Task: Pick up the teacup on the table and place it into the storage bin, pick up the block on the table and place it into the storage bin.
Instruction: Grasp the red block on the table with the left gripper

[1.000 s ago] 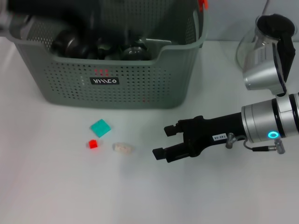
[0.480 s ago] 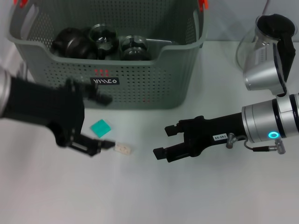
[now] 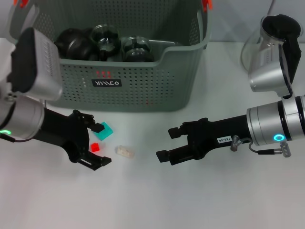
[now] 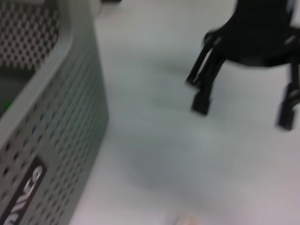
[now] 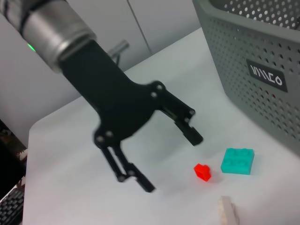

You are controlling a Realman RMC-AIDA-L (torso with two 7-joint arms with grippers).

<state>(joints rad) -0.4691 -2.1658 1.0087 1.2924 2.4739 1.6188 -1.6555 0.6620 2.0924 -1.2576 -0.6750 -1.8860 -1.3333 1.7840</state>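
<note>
White table (image 3: pixel 228 200): 3 blocks (image 3: pixel 95 147)

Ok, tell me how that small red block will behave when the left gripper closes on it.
The red block looks rigid, so it shouldn't deform. It's tiny beside the open left gripper, so probably light and apt to skid or pop out. Its flat faces make rolling unlikely.

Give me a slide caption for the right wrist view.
Open left gripper above the table beside a red block and teal block.
</note>
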